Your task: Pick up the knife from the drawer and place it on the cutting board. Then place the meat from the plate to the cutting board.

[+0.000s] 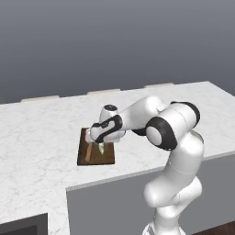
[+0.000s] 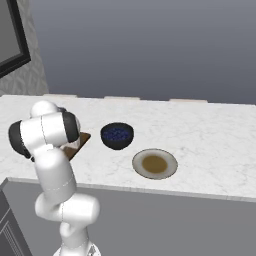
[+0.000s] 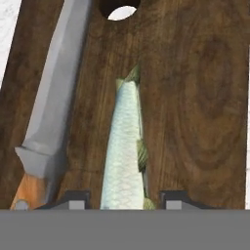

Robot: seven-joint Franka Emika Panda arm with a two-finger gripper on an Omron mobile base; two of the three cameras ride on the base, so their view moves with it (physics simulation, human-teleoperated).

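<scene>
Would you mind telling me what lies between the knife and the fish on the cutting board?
Only bare dark wood of the cutting board lies between the knife and the fish, seen in the hand view.

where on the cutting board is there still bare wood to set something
Bare wood lies on the cutting board between the fish and the far long edge. It is crowded between the fish and the knife, where only a narrow strip remains.

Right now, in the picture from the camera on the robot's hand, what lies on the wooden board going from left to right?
Knife with its wooden handle at the bottom left → silvery fish lying lengthwise between the fingertips → a bare stretch of the cutting board. The board's round hanging hole sits at the top, above the fish.
</scene>
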